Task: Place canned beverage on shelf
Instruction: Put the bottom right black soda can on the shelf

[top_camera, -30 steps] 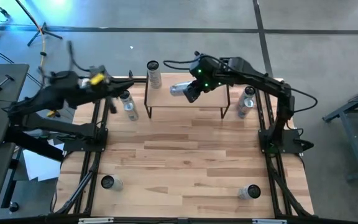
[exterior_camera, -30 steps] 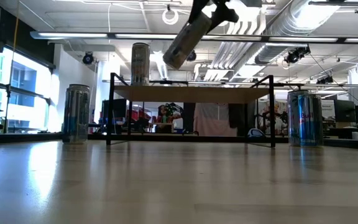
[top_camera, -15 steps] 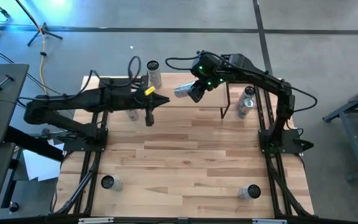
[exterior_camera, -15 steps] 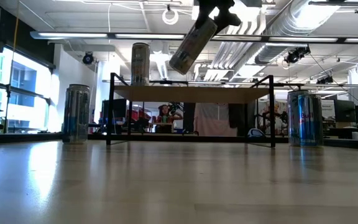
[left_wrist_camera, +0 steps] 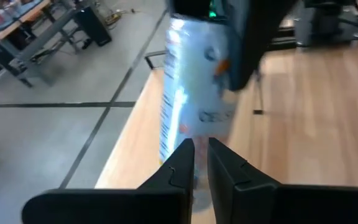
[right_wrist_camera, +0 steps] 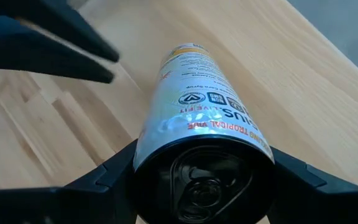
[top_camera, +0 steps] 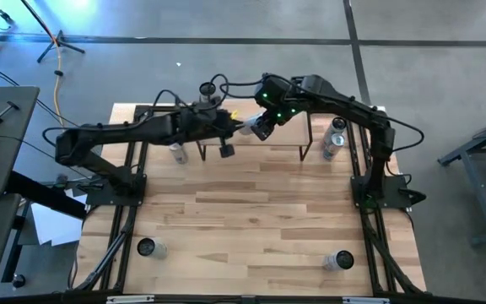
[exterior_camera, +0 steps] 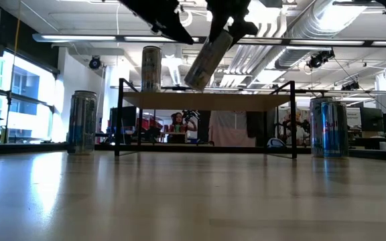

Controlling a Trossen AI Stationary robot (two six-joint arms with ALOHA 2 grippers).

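Observation:
The canned beverage (exterior_camera: pixel 206 60), a silver can with print, hangs tilted over the shelf (top_camera: pixel 268 145), a small light-wood board on thin black legs (exterior_camera: pixel 206 100). My right gripper (right_wrist_camera: pixel 204 186) is shut on the can (right_wrist_camera: pixel 197 106). My left gripper (left_wrist_camera: pixel 201 149) reaches in from the table's left over the shelf. Its fingers are shut, with only a slit between them, and they point at the can's lower end (left_wrist_camera: pixel 194 93). The right wrist view shows them a little apart from it. A second can (exterior_camera: pixel 151 68) stands upright on the shelf's far left corner. My right gripper pinches the can at its top end (right_wrist_camera: pixel 166 146), one finger (right_wrist_camera: pixel 104 180) on each side just below the rim with the pull tab. The fingers slant down from above and lie along the can. The can hangs tilted, its bottom end (exterior_camera: pixel 194 80) lowest, clear of the shelf board.
Upright cans stand on the table left of the shelf (top_camera: pixel 175 152), right of it (top_camera: pixel 334 139) and near the front edge (top_camera: pixel 146 247), (top_camera: pixel 340 260). The middle of the tabletop (top_camera: pixel 251 211) is bare wood.
My left gripper has swung from the table's far left corner toward the right, sinking and rolling, until it points at the held can over the shelf. My right gripper has barely moved. The can has tipped a little more upright.

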